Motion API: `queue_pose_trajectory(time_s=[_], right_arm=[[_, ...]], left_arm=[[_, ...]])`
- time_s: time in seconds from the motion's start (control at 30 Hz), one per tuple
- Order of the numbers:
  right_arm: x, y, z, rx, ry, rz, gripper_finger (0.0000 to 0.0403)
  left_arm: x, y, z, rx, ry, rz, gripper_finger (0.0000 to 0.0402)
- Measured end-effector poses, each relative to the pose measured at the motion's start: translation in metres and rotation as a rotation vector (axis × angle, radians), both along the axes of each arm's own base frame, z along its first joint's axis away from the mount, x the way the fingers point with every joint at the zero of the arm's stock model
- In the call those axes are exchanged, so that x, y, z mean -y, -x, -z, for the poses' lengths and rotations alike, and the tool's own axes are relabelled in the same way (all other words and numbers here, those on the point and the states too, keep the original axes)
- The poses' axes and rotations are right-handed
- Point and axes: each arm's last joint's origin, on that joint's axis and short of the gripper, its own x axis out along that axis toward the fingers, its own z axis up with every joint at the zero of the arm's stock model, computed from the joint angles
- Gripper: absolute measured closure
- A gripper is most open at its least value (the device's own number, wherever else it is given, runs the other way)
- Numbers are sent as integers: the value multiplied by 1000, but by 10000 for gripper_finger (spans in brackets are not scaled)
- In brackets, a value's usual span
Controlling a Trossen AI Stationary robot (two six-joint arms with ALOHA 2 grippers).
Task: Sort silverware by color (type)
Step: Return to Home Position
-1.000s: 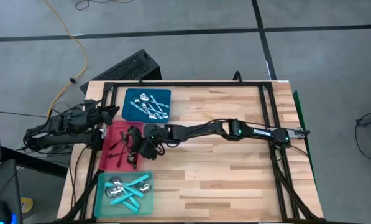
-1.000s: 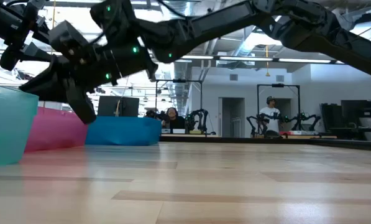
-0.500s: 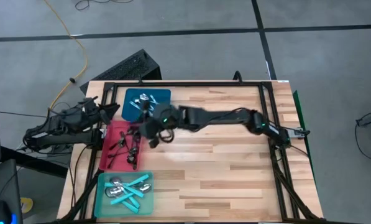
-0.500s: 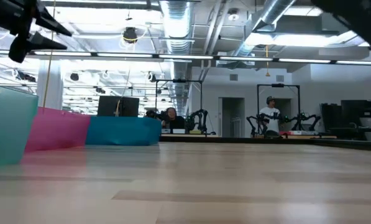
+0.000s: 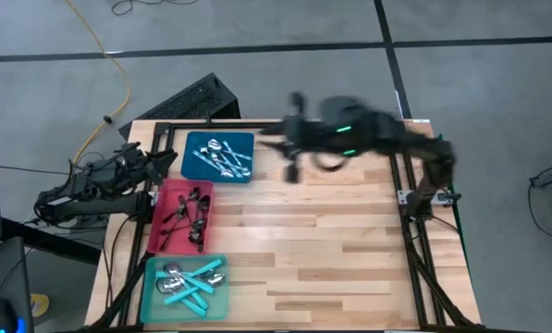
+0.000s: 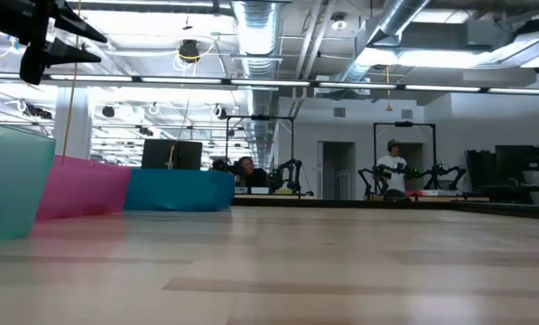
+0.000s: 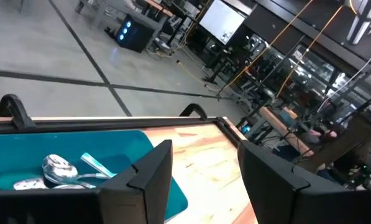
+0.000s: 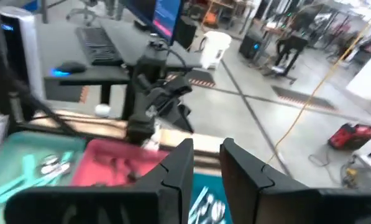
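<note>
Three flat trays sit along the table's left side. The blue tray (image 5: pixel 194 159) holds all-silver spoons (image 5: pixel 227 157), the red tray (image 5: pixel 167 196) holds black spoons (image 5: pixel 190 220), and the teal tray (image 5: pixel 151 301) holds turquoise-handled spoons (image 5: pixel 194 285). My left gripper (image 7: pixel 204 180) is open and hovers by the blue tray's left edge (image 5: pixel 169 162). My right gripper (image 8: pixel 207 165) stands slightly open and empty, blurred, high over the table's far middle (image 5: pixel 292 148). It looks back at the trays and the left arm (image 8: pixel 154 106).
The bare wooden table top (image 5: pixel 331 250) stretches right of the trays. A black frame (image 5: pixel 396 166) runs along the far and right edges. In the low view the three trays' walls (image 6: pixel 84 190) stand at the left. People (image 6: pixel 391 167) sit at desks in the room behind.
My right arm has drawn away from the red tray. It has risen and swung fast toward the table's far right, and has left the low view. The spoons lie still in their trays.
</note>
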Motion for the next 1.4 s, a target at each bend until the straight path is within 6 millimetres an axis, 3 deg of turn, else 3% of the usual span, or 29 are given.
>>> queue_pose_trajectory(time_s=[0.17,0.37,0.53,0.67,0.83,1.03,1.2,1.4], right_arm=[[-6,77,-18,-108,-62,-23,300],[-6,151,-33,-114,-164,-23,300],[-3,180,-26,-113,-205,15,300],[-1,188,0,-113,-211,148,300],[-1,206,41,24,-265,144,300],[3,229,99,255,-389,117,300],[6,258,129,443,-455,74,300],[9,275,161,482,-519,82,300]], left_arm=[[0,0,0,24,29,-9,234],[2,-1,-1,23,26,69,235],[2,-2,-5,37,-24,100,235],[2,6,-16,64,-58,74,235],[2,28,-33,98,-126,-3,235],[2,31,-33,57,-150,-27,235],[3,30,-29,18,-140,22,235],[2,31,-23,-39,-116,1,235]])
